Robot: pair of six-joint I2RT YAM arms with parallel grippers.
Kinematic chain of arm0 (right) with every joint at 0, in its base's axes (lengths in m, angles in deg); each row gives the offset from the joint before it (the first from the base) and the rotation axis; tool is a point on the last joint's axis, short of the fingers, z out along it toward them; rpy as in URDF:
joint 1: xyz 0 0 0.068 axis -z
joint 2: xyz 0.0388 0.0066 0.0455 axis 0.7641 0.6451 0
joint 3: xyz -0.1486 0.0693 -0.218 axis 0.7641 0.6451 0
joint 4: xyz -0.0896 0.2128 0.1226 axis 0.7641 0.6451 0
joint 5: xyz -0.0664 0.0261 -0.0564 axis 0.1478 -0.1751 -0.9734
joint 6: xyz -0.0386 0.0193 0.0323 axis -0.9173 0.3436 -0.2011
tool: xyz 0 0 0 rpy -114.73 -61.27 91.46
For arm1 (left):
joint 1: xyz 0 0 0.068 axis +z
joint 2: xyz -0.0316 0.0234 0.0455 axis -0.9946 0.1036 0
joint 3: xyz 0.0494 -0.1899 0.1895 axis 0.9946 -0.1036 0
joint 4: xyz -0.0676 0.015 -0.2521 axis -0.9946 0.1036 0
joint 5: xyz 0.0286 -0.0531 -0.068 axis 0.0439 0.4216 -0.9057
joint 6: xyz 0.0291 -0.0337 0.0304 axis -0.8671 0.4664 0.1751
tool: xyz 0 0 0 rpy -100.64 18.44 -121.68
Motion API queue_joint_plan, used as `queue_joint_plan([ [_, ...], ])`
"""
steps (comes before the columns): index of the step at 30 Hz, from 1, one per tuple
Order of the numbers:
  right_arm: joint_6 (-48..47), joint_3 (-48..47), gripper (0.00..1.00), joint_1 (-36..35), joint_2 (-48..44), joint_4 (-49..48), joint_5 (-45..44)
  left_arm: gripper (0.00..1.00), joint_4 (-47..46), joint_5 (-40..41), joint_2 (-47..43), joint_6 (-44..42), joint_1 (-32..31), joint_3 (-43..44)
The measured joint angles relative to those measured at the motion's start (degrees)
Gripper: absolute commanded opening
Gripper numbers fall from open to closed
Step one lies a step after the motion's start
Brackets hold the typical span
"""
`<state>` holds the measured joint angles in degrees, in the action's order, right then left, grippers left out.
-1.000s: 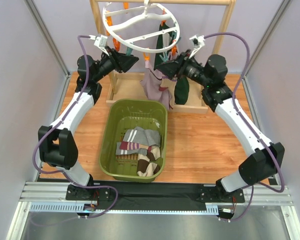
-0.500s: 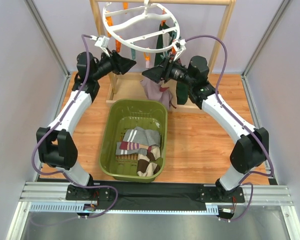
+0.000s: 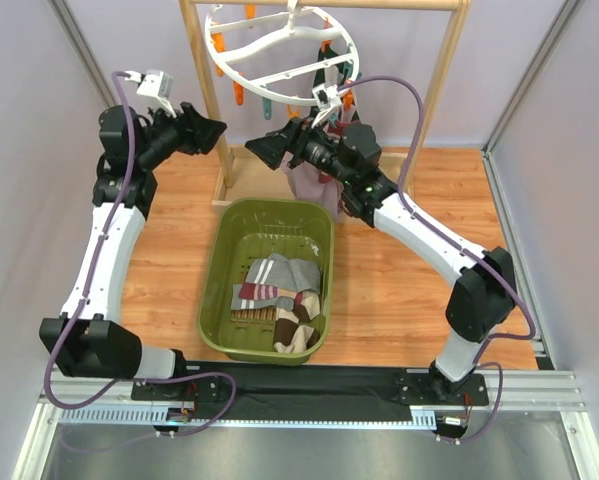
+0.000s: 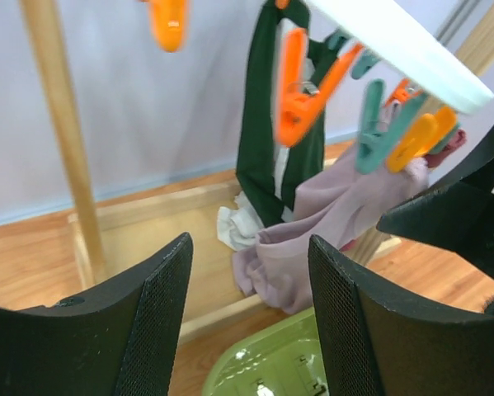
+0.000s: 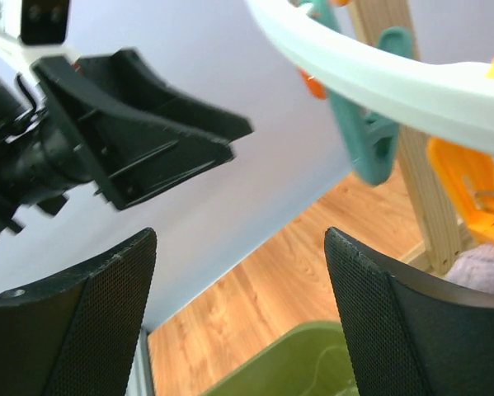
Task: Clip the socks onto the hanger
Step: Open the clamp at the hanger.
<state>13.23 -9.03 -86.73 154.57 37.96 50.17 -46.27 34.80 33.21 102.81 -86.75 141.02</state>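
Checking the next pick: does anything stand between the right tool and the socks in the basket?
Nothing visible does. The right tool hangs open and empty up by the hanger, and the socks lie uncovered in the open-topped basket below it.

An olive-green slotted basket (image 3: 269,235) is sitting on the wooden tabletop (image 3: 399,290), just in front of a light wooden rack (image 3: 205,95) that is standing before the lilac wall (image 3: 129,40).

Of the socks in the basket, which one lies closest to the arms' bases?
The brown-and-cream argyle sock, at the near end of the basket. The grey white-striped sock and the maroon-striped sock lie farther back.
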Motion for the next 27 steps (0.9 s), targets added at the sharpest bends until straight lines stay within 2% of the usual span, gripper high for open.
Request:
queue_joint_plan([
  [6,-0.52,-2.32,0.85,-1.60,7.34,-6.03,-7.45,0.66,-0.59,-2.34,-1.49,0.92,5.18,-5.20],
  [9,-1.66,-3.39,0.81,-1.86,10.80,-7.91,-9.99,0.66,-0.90,-3.52,-1.49,1.62,6.36,-6.38],
  [11,-2.54,-3.41,0.74,-1.97,12.13,-9.40,-11.21,0.66,-1.92,-4.48,-1.53,2.14,6.69,-6.75],
  [27,-5.44,-1.20,0.65,-1.97,13.20,-24.57,-15.15,0.66,-9.81,-10.58,-1.81,7.50,8.74,-9.05],
])
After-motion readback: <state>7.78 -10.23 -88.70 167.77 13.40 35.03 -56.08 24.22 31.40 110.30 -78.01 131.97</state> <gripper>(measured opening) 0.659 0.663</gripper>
